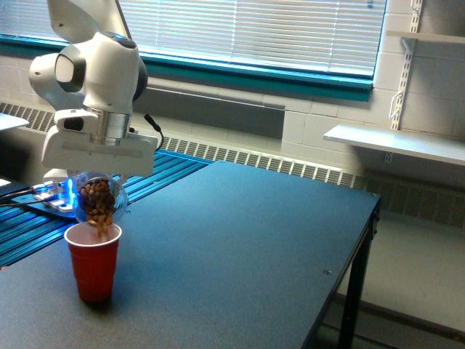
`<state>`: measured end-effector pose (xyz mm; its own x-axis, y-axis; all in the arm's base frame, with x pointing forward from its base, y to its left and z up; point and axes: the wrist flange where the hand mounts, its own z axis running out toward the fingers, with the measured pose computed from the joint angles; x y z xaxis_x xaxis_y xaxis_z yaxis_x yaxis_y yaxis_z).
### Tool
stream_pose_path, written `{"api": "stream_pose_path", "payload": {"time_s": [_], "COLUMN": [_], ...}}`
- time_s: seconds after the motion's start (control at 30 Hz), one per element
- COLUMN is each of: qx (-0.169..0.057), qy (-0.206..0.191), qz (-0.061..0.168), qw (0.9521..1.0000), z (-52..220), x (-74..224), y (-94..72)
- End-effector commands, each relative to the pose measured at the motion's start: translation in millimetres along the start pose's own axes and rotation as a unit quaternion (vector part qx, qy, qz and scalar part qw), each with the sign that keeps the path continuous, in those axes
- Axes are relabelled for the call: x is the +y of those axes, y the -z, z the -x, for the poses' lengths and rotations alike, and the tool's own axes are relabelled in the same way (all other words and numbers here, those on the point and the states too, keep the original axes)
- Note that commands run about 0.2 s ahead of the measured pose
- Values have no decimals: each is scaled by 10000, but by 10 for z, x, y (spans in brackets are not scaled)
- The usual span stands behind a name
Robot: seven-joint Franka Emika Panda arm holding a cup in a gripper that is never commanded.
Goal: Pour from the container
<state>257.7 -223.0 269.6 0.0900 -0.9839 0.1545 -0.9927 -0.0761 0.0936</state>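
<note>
The end effector (pixel 99 174) is clamped on the jar (pixel 99 201), tipped just above the red cup (pixel 92 262). Brown nuts (pixel 102 227) spill from jar into cup. The cup stands on the dark table (pixel 240 247).

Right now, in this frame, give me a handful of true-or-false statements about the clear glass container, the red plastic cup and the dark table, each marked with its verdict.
1. The clear rounded glass container is held by the gripper directly above the red plastic cup. True.
2. The container is empty. False: it holds brown nut-like pieces, and some are falling toward the cup.
3. The red cup lies on its side. False: it stands upright on the dark table.
4. The cup stands near the exterior view's left end of the table. True.
5. A second cup stands at the exterior view's right end of the table. False: only one cup shows.
</note>
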Motion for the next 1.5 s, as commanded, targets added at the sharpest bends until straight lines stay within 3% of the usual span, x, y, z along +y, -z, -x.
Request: {"api": "stream_pose_path", "payload": {"time_s": [0.03,0.77,1.23,1.5], "qx": [-23,-121,-120,-178], "qy": [-13,-224,-220,-162], "qz": [24,119,103,222], "qw": [10000,9996,9996,9995], "z": [9,-100,-197,-192], "x": [-31,21,-71,-82], "y": [-10,-21,95,97]}}
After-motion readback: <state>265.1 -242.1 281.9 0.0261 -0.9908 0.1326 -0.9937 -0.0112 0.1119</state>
